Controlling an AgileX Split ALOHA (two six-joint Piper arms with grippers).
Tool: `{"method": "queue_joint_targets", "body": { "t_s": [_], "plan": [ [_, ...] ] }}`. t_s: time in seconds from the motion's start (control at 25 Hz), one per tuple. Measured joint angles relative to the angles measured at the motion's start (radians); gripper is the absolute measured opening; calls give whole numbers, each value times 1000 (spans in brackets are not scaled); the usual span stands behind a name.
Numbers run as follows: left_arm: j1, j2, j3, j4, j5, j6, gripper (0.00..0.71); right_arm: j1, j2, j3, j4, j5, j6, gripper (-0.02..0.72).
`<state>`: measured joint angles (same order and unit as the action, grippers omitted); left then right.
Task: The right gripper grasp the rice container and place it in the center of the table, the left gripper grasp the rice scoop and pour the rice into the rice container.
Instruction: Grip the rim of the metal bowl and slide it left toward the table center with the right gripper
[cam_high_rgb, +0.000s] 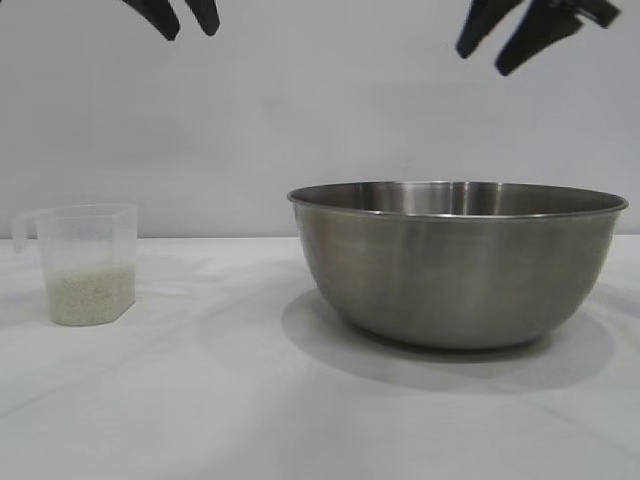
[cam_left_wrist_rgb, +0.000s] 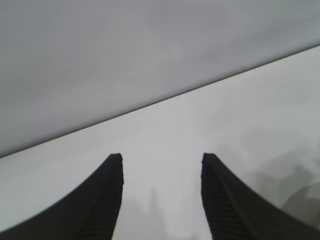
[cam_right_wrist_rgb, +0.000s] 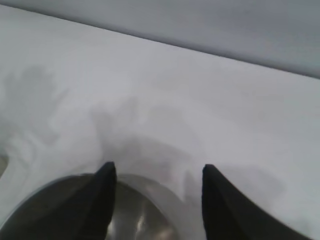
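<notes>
The rice container (cam_high_rgb: 458, 262), a large steel bowl, stands on the white table (cam_high_rgb: 220, 400) right of centre. The rice scoop (cam_high_rgb: 85, 262), a small clear cup with a side handle, stands at the left with rice (cam_high_rgb: 90, 294) in its bottom. My left gripper (cam_high_rgb: 186, 18) hangs open and empty high above the table, right of the scoop. My right gripper (cam_high_rgb: 492, 45) hangs open and empty high above the bowl. In the right wrist view the bowl's rim (cam_right_wrist_rgb: 150, 187) lies below the open fingers (cam_right_wrist_rgb: 106, 172). The left wrist view shows open fingers (cam_left_wrist_rgb: 114, 165) over bare table.
A plain grey wall (cam_high_rgb: 320, 120) rises behind the table. The table surface shows between the scoop and the bowl and in front of both.
</notes>
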<state>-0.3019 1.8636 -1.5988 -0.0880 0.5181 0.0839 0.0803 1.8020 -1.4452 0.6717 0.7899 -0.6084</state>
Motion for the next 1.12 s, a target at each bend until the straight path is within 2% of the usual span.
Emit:
{"method": "queue_joint_targets", "body": {
  "t_s": [0.32, 0.56, 0.8, 1.04, 1.12],
  "plan": [
    [0, 0, 118, -49, -75, 4, 316, -16, -103, 246, 2, -17, 9, 371],
    [0, 0, 141, -50, -107, 4, 316, -16, -104, 349, -37, -27, 27, 371],
    [0, 0, 142, -50, -129, 6, 316, -16, -102, 406, -100, -74, 57, 371],
    [0, 0, 142, -50, -129, 6, 316, -5, -16, 408, -107, -74, 68, 371],
    [0, 0, 142, -50, -130, 6, 316, 14, -3, 408, -107, -79, 68, 269]
  ]
}}
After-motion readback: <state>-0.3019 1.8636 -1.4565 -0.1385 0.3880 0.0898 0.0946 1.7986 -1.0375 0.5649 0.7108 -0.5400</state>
